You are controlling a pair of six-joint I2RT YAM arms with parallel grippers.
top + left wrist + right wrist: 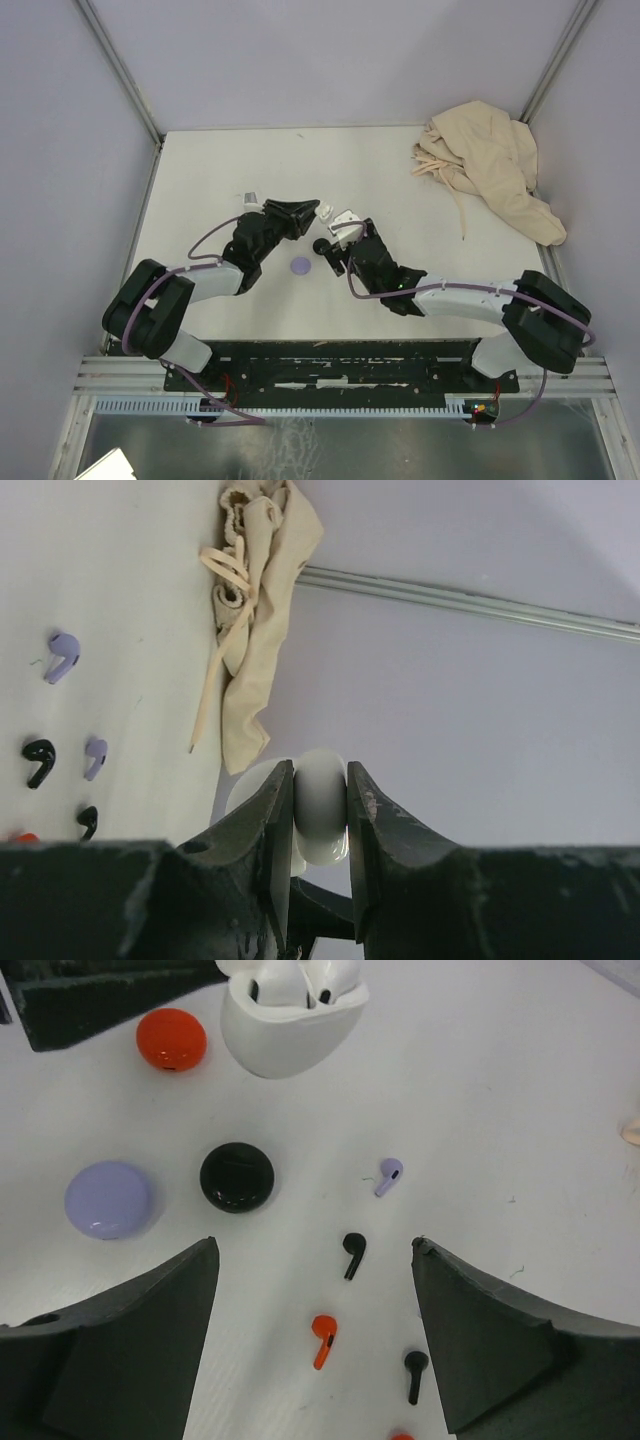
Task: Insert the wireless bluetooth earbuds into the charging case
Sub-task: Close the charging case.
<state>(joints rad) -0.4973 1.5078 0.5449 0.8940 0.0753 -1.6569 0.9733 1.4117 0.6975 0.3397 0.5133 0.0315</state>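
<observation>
The fingers (120, 1350) of the right gripper (312, 1260) stand wide apart with nothing between them, hanging over the loose earbuds on the table (520, 1110). A red earbud (323, 1340) lies between them, a black earbud (353, 1253) is just beyond it, and a lavender earbud (389, 1175) is farther out. The left gripper (320, 780) is clamped on the white charging case (290, 1030), whose open side faces the right wrist camera with two white earbuds (330, 975) seated inside. A red disc (171, 1039), a black disc (237, 1177) and a lavender disc (108, 1200) lie near it (all three look closed).

The step in hand appears to be bringing the open right gripper to the held white case, most likely to press the two buds in or shut it. The red earbud lies flat, its long axis nearly up-and-down in the right wrist view; the head points toward the case and the stem points back toward the wrist, tilted slightly left. The fingers close across that axis.

A good pick would come straight down, centred where head meets stem, with the pads low to the table because the bud is thin. It would close gently so the bud does not squirt out, and keep clear of the black earbud nearby.
</observation>
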